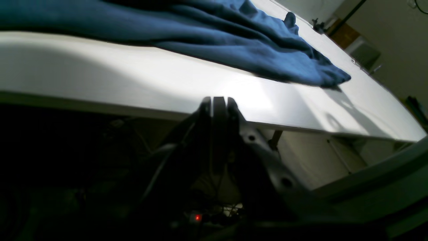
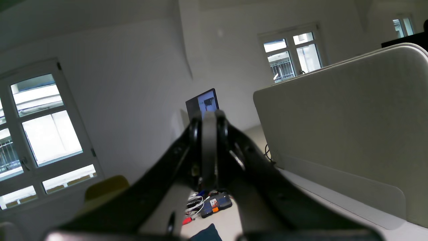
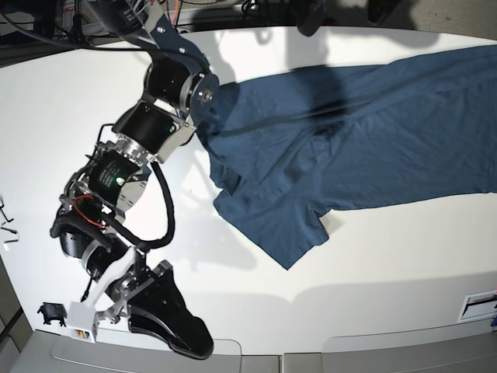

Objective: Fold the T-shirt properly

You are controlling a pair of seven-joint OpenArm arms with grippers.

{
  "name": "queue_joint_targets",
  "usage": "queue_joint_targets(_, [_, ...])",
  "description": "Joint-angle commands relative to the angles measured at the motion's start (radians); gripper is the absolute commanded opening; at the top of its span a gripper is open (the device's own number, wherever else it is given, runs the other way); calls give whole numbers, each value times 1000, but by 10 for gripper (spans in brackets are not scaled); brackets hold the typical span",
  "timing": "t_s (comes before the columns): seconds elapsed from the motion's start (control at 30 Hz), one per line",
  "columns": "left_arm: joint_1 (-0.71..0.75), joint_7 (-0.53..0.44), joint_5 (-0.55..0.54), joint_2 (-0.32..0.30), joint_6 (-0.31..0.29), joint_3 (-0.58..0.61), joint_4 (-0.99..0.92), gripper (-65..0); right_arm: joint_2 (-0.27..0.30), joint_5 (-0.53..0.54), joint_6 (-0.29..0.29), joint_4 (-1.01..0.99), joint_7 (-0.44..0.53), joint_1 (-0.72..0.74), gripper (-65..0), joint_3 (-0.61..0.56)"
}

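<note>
While both arms' fingers point(image 2: 209, 147) sit pressed together, empty, the crumpled T-shirt point(image 3: 342, 148) at two o'clock could bunch further if dragged across the bench point(image 3: 233, 295).

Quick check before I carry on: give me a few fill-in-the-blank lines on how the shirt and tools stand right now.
1. The T-shirt lies spread but rumpled on the white ____.
2. The right tool is ____ and holds nothing.
3. The left tool is shut, well above the table top, and the shirt lies ____ it.
4. The shirt's colour is ____.

Missing words: table; shut; apart from; blue
</note>
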Motion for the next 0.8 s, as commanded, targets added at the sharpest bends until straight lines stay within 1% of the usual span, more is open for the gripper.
queue_joint_targets(0.0, [29, -32, -5, -18, -3, 0, 6, -650, 1, 25, 6, 12, 26, 32, -650, -5])
queue_joint_targets(0.13, [85, -32, -5, -39, -3, 0, 6, -650, 1, 25, 6, 12, 26, 32, -650, -5])
queue_joint_targets(0.43, [245, -32, -4, -36, -3, 0, 6, -650, 1, 25, 6, 12, 26, 32, -650, -5])
queue_joint_targets(0.57, [256, -32, -5, -36, -3, 0, 8, -650, 1, 26, 6, 12, 26, 32, -650, -5])
queue_joint_targets(0.77, [223, -32, -10, -39, -3, 0, 9, -650, 1, 32, 6, 12, 26, 32, -650, -5])
